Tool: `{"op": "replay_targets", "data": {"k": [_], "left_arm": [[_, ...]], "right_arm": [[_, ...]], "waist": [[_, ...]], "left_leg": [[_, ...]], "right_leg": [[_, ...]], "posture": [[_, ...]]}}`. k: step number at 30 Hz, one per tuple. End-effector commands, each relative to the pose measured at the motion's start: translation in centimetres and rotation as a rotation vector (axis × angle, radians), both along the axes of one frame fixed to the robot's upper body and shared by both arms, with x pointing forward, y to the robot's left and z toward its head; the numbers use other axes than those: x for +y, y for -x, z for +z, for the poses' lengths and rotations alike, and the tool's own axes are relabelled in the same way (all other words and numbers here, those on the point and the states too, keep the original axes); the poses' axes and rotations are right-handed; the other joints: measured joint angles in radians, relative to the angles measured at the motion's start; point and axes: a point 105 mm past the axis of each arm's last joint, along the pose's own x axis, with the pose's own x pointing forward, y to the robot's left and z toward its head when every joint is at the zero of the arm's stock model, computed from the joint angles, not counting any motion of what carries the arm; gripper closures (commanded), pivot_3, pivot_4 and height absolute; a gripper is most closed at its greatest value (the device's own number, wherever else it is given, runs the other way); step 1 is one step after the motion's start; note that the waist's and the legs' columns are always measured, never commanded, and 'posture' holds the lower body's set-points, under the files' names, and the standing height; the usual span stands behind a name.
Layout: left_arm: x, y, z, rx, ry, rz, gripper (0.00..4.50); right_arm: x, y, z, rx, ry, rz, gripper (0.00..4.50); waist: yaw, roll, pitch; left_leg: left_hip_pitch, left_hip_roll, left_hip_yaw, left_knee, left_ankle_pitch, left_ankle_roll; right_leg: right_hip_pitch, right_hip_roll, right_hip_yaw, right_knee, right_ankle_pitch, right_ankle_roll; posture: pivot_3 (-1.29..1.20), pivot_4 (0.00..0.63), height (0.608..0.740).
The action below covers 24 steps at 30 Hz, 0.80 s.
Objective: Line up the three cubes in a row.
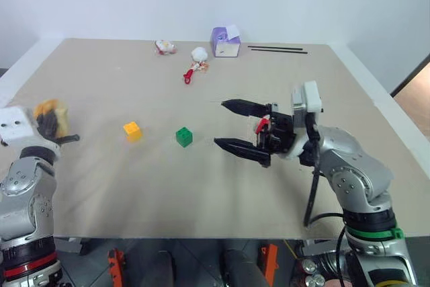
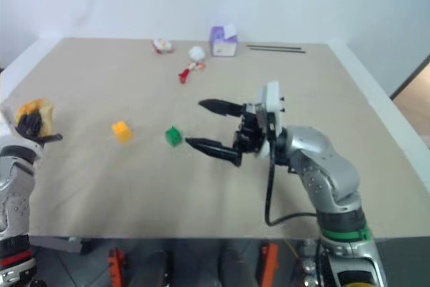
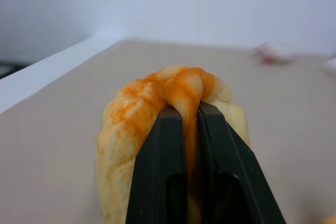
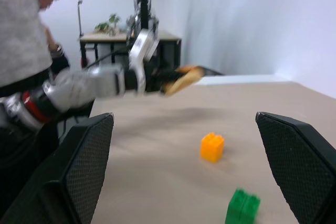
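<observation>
A: What is held by the left hand (image 1: 57, 128), and why out at the worktop (image 1: 201, 193)'s left edge?

B: A soft yellow-orange bun (image 3: 168, 129) is pinched between its nearly closed fingers (image 3: 160, 177), the dough being squeezed into a fold between them. The bun is no part of the row, so it is judged to be carried aside to leave room for the blocks.

A: And the right hand (image 1: 232, 126)?

B: It is held spread wide, nothing being gripped, pointing across the worktop toward the green cube (image 1: 184, 136). In the right wrist view that cube is seen low between the two fingers, which suggests an approach for a grasp, though no contact is made yet.

A: Where are the cubes found?

B: The yellow-orange cube (image 1: 132, 130) and the green one are set near each other toward the middle left, apart, not touching. Something red (image 1: 263, 124) is glimpsed just behind the right hand's fingers; whether it is the third cube cannot be told.

A: What is left along the far edge?

B: A purple-and-white box (image 1: 226, 42), some small white-and-red items (image 1: 197, 62) and two thin black rods (image 1: 277, 49), all well apart from the cubes.
</observation>
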Motion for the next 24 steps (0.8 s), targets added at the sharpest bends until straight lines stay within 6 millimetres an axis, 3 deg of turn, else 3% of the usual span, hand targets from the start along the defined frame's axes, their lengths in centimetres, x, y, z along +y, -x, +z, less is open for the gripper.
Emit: {"op": "replay_targets", "data": {"k": [1,6,8,12,18,22,24], "left_arm": [[3.6,0.8,-0.9,0.048,-0.032,0.174,4.46],[5.3,1.0,-3.7,0.15,0.003,0.243,4.46],[5.5,1.0,-3.9,0.155,0.002,0.251,3.58],[5.6,0.9,-3.5,0.142,-0.011,0.253,2.31],[5.2,1.4,-0.8,0.005,-0.058,0.294,0.16],[4.9,2.4,1.3,-0.098,-0.106,0.357,0.04],[2.7,1.8,4.1,-0.218,-0.156,0.27,0.04]], "right_arm": [[0.6,0.1,0.7,-0.032,-0.01,0.009,0.0],[0.7,0.1,0.3,-0.03,0.0,0.008,0.0],[0.6,0.1,0.2,-0.027,0.004,0.006,0.0],[0.4,0.1,0.1,-0.013,0.018,0.001,0.0],[-1.0,-0.7,0.0,0.001,0.013,-0.057,0.0],[-3.4,-2.4,0.2,0.006,0.016,-0.162,0.0],[-5.0,-4.1,-0.4,0.043,0.049,-0.246,0.0]], "waist": [[0.0,-0.001,0.0],[0.0,-0.002,-0.001],[0.0,-0.002,-0.001],[-0.001,-0.002,-0.001],[0.0,-0.002,-0.001],[0.0,-0.002,-0.001],[0.001,-0.003,-0.001]], "left_leg": [[-0.001,0.0,0.0,0.0,0.0,0.0],[-0.002,0.0,0.0,-0.001,0.0,0.0],[-0.002,0.0,-0.001,-0.001,0.0,0.0],[-0.001,0.0,0.0,-0.001,0.0,0.0],[-0.001,0.0,0.0,-0.001,0.0,-0.001],[-0.002,0.0,0.0,-0.001,0.0,-0.001],[-0.002,0.0,0.0,-0.001,0.0,-0.001]], "right_leg": [[0.0,0.0,0.0,0.0,0.0,0.0],[-0.001,0.0,-0.001,0.0,0.001,0.001],[-0.001,0.0,-0.001,0.0,0.001,0.002],[-0.002,0.0,-0.001,0.0,0.002,0.001],[-0.002,-0.001,-0.001,0.0,0.001,0.001],[-0.001,-0.001,-0.001,-0.001,0.003,0.004],[-0.001,-0.001,-0.001,-0.002,0.003,0.004]], "posture": [[0.0,0.15,0.74],[0.0,0.15,0.74],[0.0,0.15,0.74],[0.0,0.15,0.74],[0.0,0.15,0.74],[0.0,0.15,0.74],[0.0,0.15,0.74]]}}
